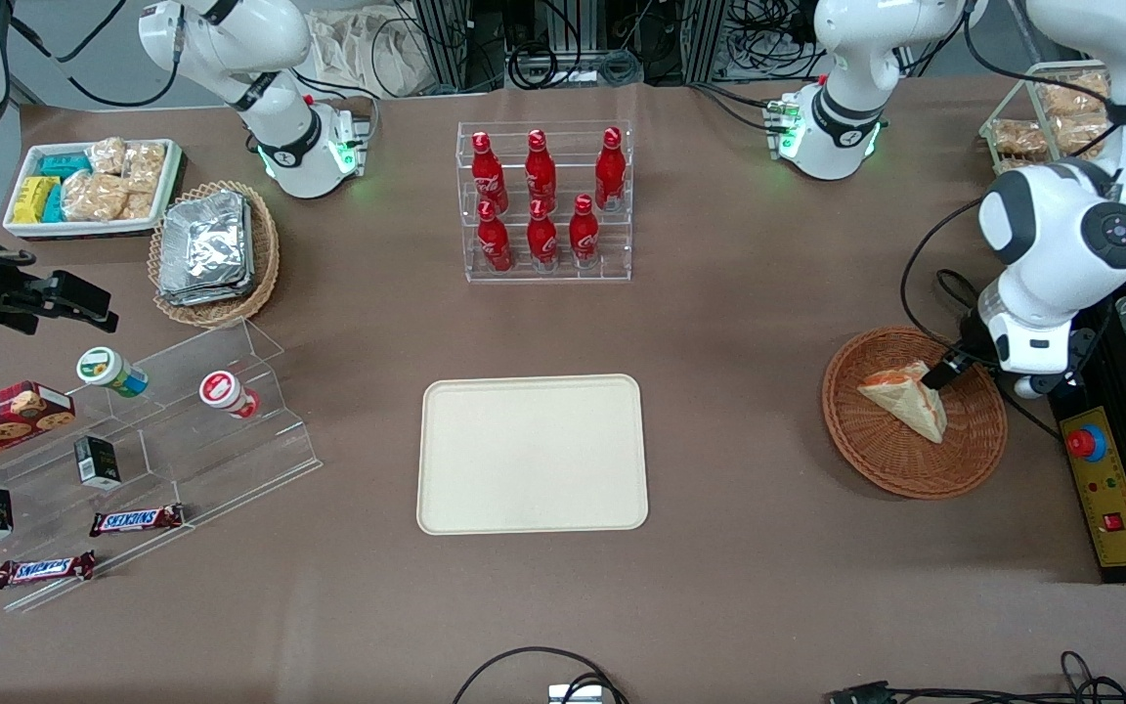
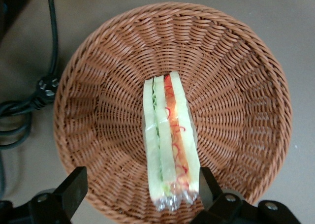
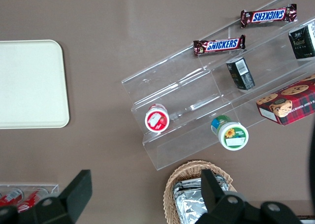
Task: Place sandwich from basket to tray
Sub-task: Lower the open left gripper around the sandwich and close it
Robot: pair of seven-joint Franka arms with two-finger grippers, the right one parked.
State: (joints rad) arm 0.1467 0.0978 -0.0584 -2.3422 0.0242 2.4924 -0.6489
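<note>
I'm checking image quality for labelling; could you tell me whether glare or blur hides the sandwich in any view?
Front view: even light, sandwich sharp in the basket. Left wrist view: its wrap shows slight sheen, filling layers stay legible; the open gripper looks soft at the frame edge. Right wrist view: sandwich absent.

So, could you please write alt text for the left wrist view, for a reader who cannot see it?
A wrapped triangular sandwich lies in a round reddish-brown wicker basket, its cut edge showing white bread with green and red-orange filling. The open gripper hovers just above it, one finger beside the sandwich. The basket stands on a brown table with black cables beside it.
</note>
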